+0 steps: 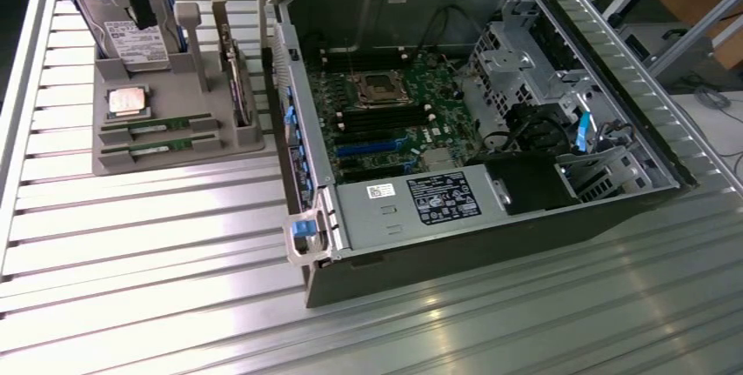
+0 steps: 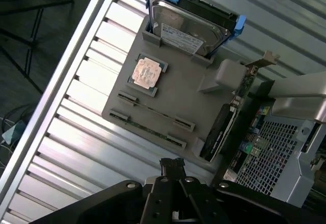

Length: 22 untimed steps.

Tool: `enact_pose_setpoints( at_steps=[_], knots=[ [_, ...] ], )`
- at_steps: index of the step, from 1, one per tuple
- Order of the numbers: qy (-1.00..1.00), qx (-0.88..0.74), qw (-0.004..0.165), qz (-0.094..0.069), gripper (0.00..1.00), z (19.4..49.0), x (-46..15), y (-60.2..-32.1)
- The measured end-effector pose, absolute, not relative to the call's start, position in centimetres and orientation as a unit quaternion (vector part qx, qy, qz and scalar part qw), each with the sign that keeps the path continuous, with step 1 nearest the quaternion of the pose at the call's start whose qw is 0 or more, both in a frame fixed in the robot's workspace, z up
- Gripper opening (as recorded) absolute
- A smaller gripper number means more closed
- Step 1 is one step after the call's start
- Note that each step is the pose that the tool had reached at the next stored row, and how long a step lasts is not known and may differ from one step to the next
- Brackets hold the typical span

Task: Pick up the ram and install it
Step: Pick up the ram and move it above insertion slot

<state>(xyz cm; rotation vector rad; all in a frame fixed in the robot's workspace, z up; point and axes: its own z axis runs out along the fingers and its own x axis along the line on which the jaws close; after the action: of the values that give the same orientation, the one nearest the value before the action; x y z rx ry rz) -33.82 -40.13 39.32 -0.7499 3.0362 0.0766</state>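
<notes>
A ribbed aluminium worktop [image 1: 139, 244] carries a grey plastic parts holder [image 1: 174, 162] and, at the exterior view's right, an open black-and-silver computer case [image 1: 465, 244] lying on its side with its green motherboard [image 1: 401, 131] exposed. In the holder, two long, thin green ram sticks sit edge-up in parallel slots. The first ram stick [image 1: 155, 124] [image 2: 153, 109] lies just beside a square silver CPU chip [image 1: 128, 101] [image 2: 146, 73], and the second ram stick [image 1: 159, 143] [image 2: 147, 131] sits next to it, nearer the holder's edge. Both are seated in the holder, well apart from the case. A silver hard drive in a blue carrier [image 1: 134, 40] [image 2: 188, 23] stands at the holder's far end, and a larger card with a metal bracket [image 1: 236, 79] [image 2: 219, 132] stands on edge along the side nearest the case. The black gripper [image 1: 145, 20] [image 2: 172, 164] hangs above the holder, its fingertips pressed together on nothing, clear of both sticks.
</notes>
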Motion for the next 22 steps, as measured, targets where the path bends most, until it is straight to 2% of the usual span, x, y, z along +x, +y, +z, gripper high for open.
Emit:
enact_pose_setpoints(
  at_steps=[22],
  knots=[
    [0.951,-0.309,0.005,0.025,0.11,39.32,-33.82,-40.13]
  ],
)
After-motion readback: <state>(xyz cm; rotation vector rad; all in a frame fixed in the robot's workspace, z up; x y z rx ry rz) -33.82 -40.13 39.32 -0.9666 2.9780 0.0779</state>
